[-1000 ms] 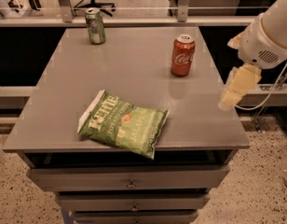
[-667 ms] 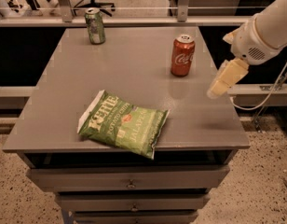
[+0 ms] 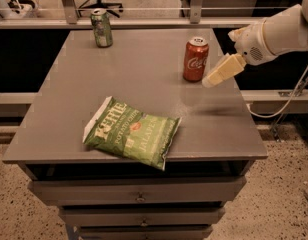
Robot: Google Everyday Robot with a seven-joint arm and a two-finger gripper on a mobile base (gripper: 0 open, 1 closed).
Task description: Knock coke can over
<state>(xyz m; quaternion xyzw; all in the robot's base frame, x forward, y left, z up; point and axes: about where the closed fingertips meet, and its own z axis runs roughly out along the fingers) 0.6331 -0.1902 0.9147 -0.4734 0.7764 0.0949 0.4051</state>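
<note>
The coke can (image 3: 195, 59) stands upright, axis vertical, top up; the tool (image 3: 212, 79) hangs just beside it, its width indiscernible.

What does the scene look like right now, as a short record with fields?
coke can: upright, far right part of the table
gripper: just right of the coke can, high near its top; contact unclear
green can: upright, far left
chip bag: lying flat near the front edge
task state: coke can not yet knocked over
</note>
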